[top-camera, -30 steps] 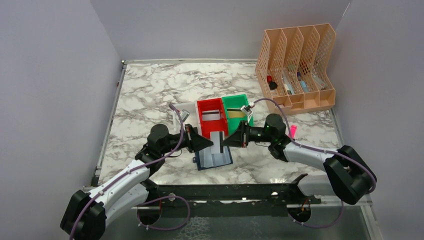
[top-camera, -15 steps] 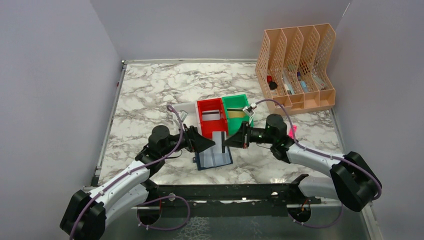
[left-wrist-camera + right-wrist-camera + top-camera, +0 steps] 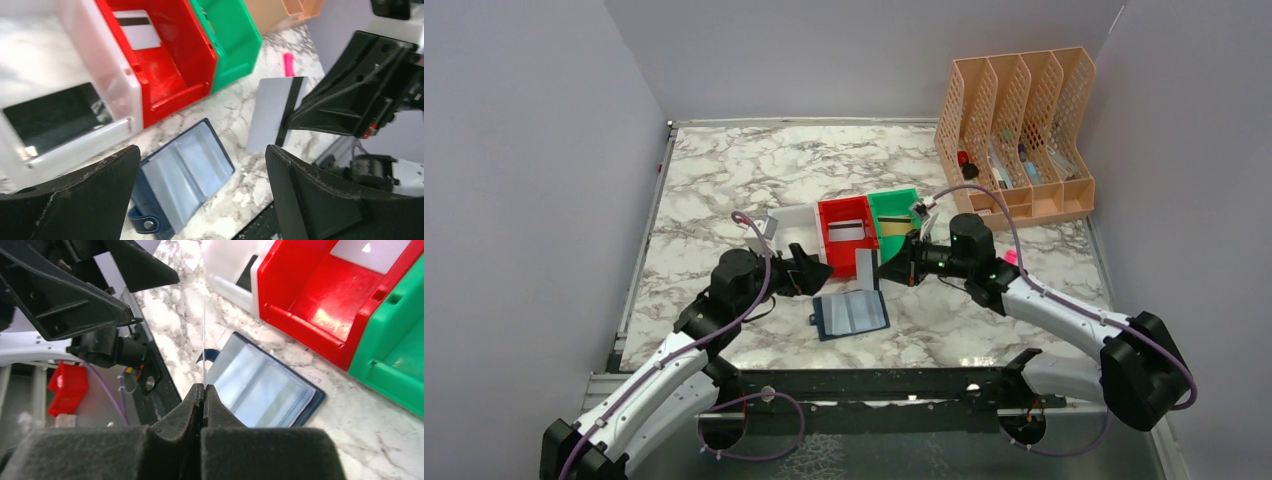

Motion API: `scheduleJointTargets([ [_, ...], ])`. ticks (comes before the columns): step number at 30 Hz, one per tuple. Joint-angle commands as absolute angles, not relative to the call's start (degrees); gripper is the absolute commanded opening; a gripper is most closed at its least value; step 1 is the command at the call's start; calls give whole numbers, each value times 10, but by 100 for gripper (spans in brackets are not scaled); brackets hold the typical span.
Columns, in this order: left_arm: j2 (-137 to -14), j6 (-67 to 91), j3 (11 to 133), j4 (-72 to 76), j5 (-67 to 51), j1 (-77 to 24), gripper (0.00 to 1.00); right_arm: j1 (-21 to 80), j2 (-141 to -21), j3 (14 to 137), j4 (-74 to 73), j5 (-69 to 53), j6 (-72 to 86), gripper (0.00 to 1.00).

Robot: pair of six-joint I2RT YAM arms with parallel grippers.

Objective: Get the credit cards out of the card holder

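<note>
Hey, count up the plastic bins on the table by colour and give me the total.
Red bin: 1
Green bin: 1
White bin: 1
Total: 3

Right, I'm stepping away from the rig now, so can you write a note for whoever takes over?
The left gripper is open and empty, left of the card holder, which lies open on the table.
The right gripper has its jaws shut on a silvery-grey card, held on edge near the red bin.
Done: black card in the white bin, striped card in the red bin, tan card in the green bin. No card shows in the sleeves.
Left: set the held card down.
</note>
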State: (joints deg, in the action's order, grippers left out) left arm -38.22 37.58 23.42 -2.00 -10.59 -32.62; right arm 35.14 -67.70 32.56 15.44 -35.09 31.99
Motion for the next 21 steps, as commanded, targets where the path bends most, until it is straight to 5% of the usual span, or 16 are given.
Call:
scheduleJointTargets([
  [1, -360, 333, 264, -108, 4, -324, 99, 350, -663, 366, 101, -291, 239, 1],
  [10, -364, 381, 277, -182, 141, -324, 99, 391, -705, 444, 47, -170, 37, 1],
  [21, -340, 403, 259, -188, 171, -324, 99, 458, -787, 475, 122, -105, -323, 1],
])
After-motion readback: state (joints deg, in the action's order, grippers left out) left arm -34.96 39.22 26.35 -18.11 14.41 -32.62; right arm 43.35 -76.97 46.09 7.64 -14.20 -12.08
